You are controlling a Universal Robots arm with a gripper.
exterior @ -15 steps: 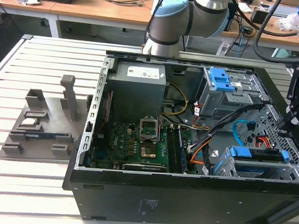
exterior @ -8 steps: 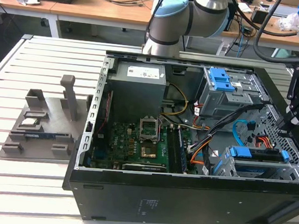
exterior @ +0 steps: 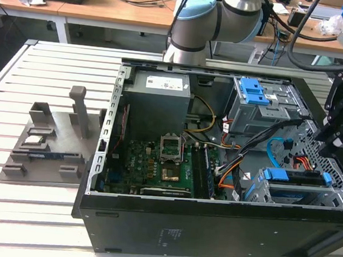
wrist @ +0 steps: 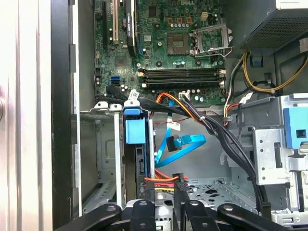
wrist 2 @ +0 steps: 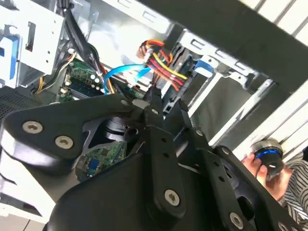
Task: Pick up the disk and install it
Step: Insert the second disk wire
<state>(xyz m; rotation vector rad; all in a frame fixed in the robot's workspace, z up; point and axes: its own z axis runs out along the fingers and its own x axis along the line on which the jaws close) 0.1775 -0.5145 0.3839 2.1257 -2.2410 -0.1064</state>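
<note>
The disk (exterior: 294, 177) sits in the lower drive cage at the front corner of the open computer case, on the exterior view's right, with its blue rail facing up. In the first wrist view the disk (wrist: 139, 163) appears edge-on under a blue tab, slotted between the cage's metal walls. My gripper (exterior: 331, 141) hovers just above and to the right of that cage, over the case wall. In both wrist views the black fingers (wrist 2: 154, 103) stand apart at their tips, so the gripper (wrist: 166, 209) is partly open with nothing between them.
Orange, yellow, red and blue cables (wrist: 178, 144) run close beside the cage. The motherboard (exterior: 156, 163), the power supply (exterior: 159, 100) and an upper bay with a blue latch (exterior: 254, 91) fill the case. A grey fixture (exterior: 55, 135) lies on the slatted table. A hand (wrist 2: 267, 166) holds a round device.
</note>
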